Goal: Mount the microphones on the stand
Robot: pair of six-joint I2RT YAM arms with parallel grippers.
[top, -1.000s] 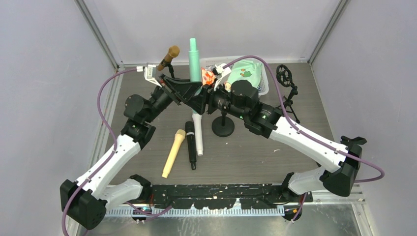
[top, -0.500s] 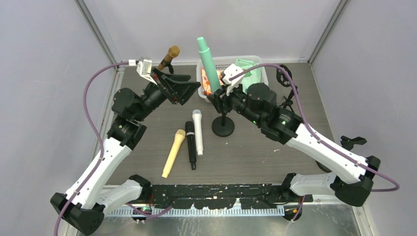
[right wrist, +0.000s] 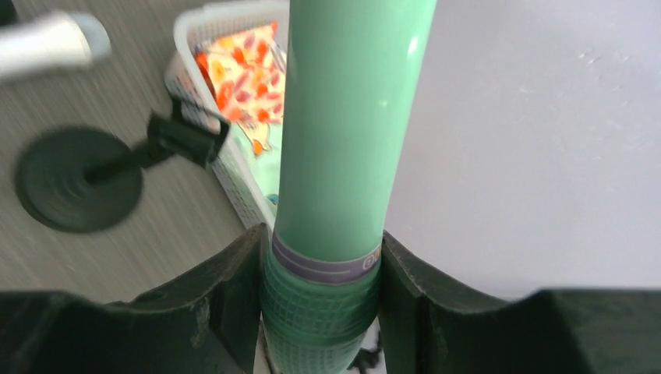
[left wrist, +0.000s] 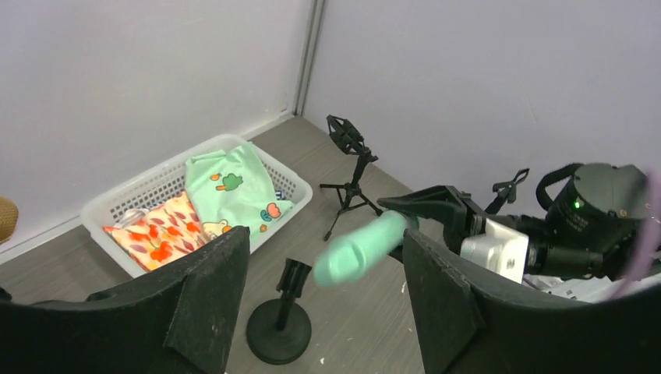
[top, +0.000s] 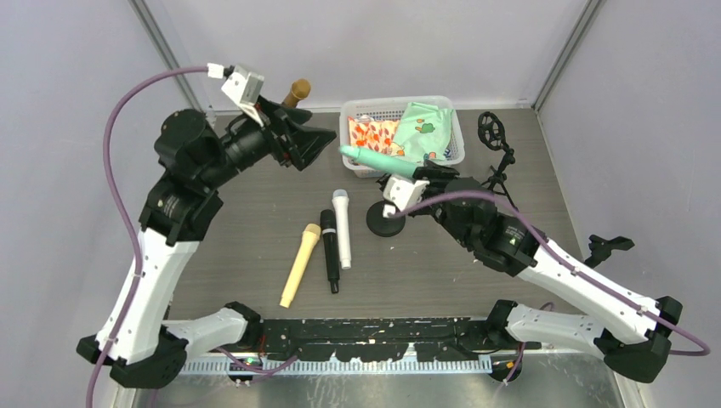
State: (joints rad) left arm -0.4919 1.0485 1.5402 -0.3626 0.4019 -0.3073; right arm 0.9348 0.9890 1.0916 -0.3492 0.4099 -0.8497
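The mint green microphone point(top: 374, 160) point(right wrist: 351, 117) hangs nearly level above the table, my right gripper point(top: 418, 172) point(right wrist: 321, 288) shut on its meshed head end. Its tail point(left wrist: 362, 248) points toward my left gripper point(top: 319, 146) point(left wrist: 323, 273), which is open, raised at the back left and holds nothing. A black round-base stand point(top: 385, 223) point(left wrist: 279, 327) point(right wrist: 78, 179) stands bare just below the green microphone. On the table lie the pale yellow point(top: 300, 263), black point(top: 330, 251) and white point(top: 342, 228) microphones side by side. The brown-gold microphone point(top: 298, 89) peeks out behind the left gripper.
A white basket point(top: 400, 106) point(left wrist: 117, 202) with patterned cloths sits at the back, right behind the green microphone. A small black tripod stand point(top: 497, 136) point(left wrist: 351, 167) is at the back right. Grey walls close in on three sides.
The left gripper opened, let go of the green microphone and drew back up to the left. The right arm swung the microphone from upright to nearly level and pulled back toward the near right.
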